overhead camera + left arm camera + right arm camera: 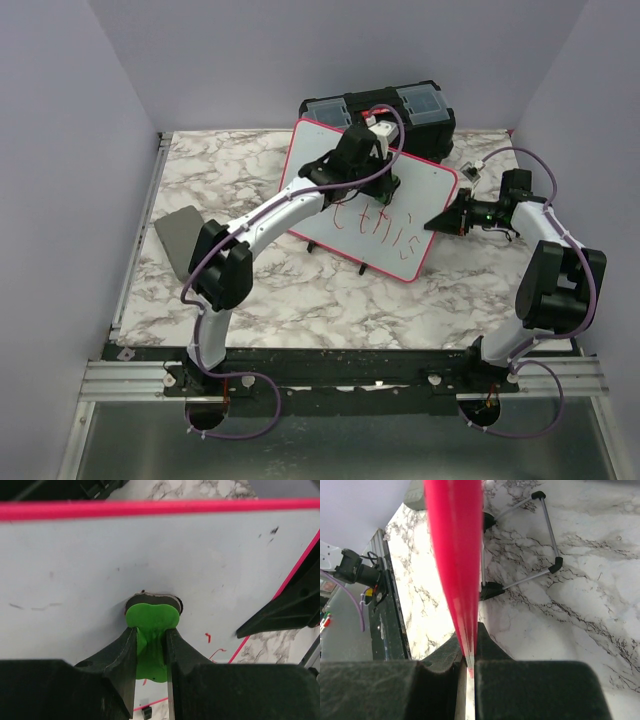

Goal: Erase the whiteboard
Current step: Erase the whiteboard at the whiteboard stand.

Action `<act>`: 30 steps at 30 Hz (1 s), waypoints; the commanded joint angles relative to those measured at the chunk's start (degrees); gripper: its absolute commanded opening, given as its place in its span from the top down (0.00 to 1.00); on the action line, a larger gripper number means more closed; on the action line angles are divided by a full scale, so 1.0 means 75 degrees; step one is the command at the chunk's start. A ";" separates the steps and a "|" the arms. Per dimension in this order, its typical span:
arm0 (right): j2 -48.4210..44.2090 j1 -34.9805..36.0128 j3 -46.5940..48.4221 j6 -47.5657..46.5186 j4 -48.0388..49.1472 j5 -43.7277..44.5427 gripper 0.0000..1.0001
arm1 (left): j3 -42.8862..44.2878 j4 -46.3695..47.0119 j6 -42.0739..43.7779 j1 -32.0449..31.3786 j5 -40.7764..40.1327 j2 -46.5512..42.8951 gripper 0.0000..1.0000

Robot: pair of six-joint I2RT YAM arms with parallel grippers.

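The whiteboard (420,190), white with a pink-red rim, stands tilted on small black feet at the table's middle back, with red handwriting (385,228) on its lower part. My left gripper (385,172) is shut on a green eraser (150,625) whose dark pad presses on the board's white face (75,565). My right gripper (437,222) is shut on the board's right rim, seen edge-on in the right wrist view (455,555). A few red marks (208,637) show near the eraser.
A black toolbox (430,112) with clear lid compartments stands behind the board. A small grey flat pad (178,235) lies at the table's left. The board's wire stand with black feet (547,530) rests on the marble top (300,300).
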 commanded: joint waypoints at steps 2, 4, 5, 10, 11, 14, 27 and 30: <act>-0.0189 0.0096 0.0250 -0.0454 -0.0004 -0.0616 0.99 | 0.1214 -0.0081 -0.0052 0.0348 -0.0240 0.0594 1.00; -0.0190 0.0098 0.0251 -0.0454 -0.0005 -0.0616 0.99 | 0.1238 -0.0071 -0.0030 0.0367 -0.0238 0.0601 1.00; -0.0190 0.0092 0.0251 -0.0454 -0.0008 -0.0616 0.99 | 0.1181 -0.0059 -0.0008 0.0370 -0.0238 0.0595 1.00; -0.0179 0.0098 0.0251 -0.0476 -0.0012 -0.0605 0.99 | 0.0114 0.0415 -0.0060 0.0329 0.0025 0.0303 1.00; -0.0170 0.0092 0.0251 -0.0477 -0.0019 -0.0602 0.99 | -0.0221 0.0511 -0.0075 0.0293 0.0034 0.0225 1.00; -0.0135 0.0089 0.0251 -0.0492 -0.0023 -0.0615 0.99 | -0.1125 0.0813 -0.0087 0.0136 0.0067 -0.0026 1.00; -0.0108 0.0097 0.0284 -0.0577 -0.0117 -0.0651 0.99 | -0.0653 0.0181 0.0139 -0.0239 -0.0906 0.0136 1.00; -0.0126 0.0092 0.0298 -0.0615 -0.0175 -0.0660 0.99 | 0.0500 -0.0402 0.0270 -0.0084 -0.1070 0.0463 1.00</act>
